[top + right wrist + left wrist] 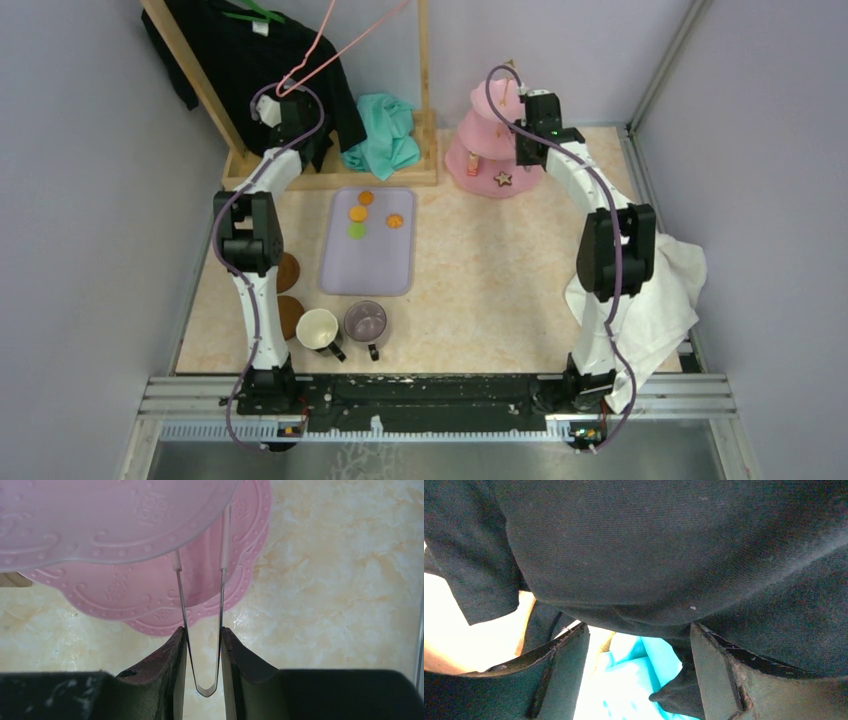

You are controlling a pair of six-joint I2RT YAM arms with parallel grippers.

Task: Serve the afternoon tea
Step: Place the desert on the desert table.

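Pink three-tier plastic stand [488, 150] is at the table's [480, 280] far right, a pair of thin metal tongs pinched by the right gripper [202, 632]. Left gripper [639, 630] is spread wide against a black hanging garment [649, 545].

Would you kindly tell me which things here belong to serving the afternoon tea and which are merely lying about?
For the tea: pink stand, metal tongs, star cookie, sweets on the tray, cream mug, purple mug, two coasters.

Lying about: white towel, teal cloth, black garment, wooden rack.
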